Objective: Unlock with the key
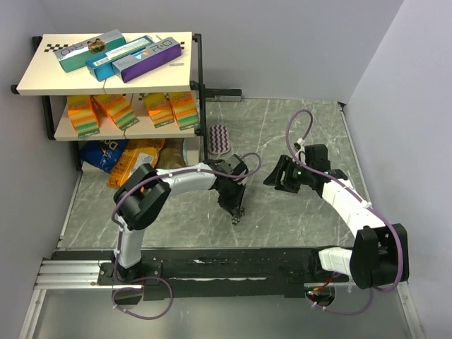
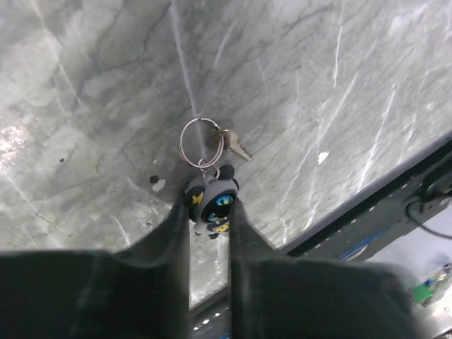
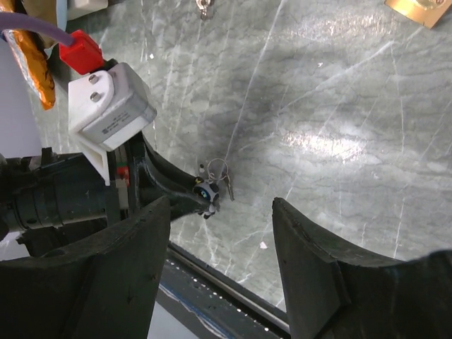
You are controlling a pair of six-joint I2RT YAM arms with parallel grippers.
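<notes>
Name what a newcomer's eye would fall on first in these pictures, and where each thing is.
First, the left gripper pinching a key bunch by its round charm, ring and key lying on the grey marbled table. Next, the right gripper, partly open, hovering to its right and facing it. Then the colourful boxes on the shelf at the far left corner.

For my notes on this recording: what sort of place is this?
Probably a robot lab cell: plain grey walls, two arms bolted to a marble-look table, a stocked shelf.
</notes>
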